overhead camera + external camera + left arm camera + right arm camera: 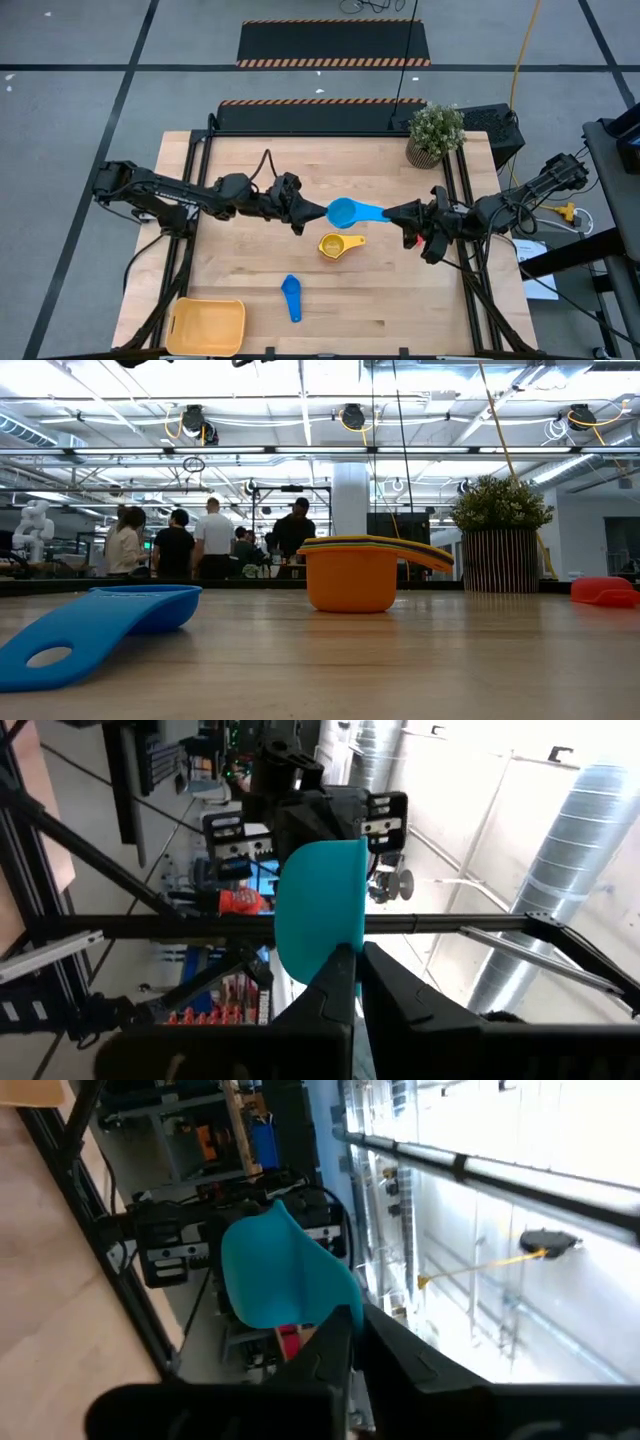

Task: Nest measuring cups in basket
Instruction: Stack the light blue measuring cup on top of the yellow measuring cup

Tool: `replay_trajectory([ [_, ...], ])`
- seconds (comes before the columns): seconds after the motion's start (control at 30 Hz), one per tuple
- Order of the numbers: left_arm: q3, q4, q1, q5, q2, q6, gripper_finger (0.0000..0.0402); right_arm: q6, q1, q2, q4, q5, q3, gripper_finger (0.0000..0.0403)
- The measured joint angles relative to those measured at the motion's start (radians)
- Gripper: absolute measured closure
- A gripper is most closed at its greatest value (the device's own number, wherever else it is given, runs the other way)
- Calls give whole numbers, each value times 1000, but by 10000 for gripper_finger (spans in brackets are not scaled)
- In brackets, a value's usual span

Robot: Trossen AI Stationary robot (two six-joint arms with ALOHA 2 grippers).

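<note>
A light-blue measuring cup (345,211) hangs over the middle of the table between my two grippers. My left gripper (318,214) is shut on its bowl side, and my right gripper (392,213) is shut on its handle side. A yellow-orange cup (337,245) with other cups nested in it stands on the table just below them. A darker blue cup (291,297) lies on the table nearer the front edge. The yellow basket (207,327) sits at the front left corner. A red cup (605,591) rests on the table at the low view's right. My left gripper pinches the rim of the light-blue cup's bowl (335,945) between its two fingers, opposite the handle. It comes in about level from the table's left. The cup is lifted clear of the table. My right gripper pinches the free end of the cup's handle (335,1305) between its two fingers. It comes in about level from the table's right, with the fingers lying along the handle. The bowl (275,1275) stands out beyond the fingertips.
A potted plant (433,135) stands at the table's far right corner. Black frame rails run along the table's left and right sides. People stand in the room beyond the far edge, in the low view.
</note>
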Motion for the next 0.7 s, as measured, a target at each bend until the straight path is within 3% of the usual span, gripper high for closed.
replay_trajectory([
  [0.7, -1, 12, 39, 5, 2, 158, 399, 651, -1, 0, -182, 20, -1, 223],
])
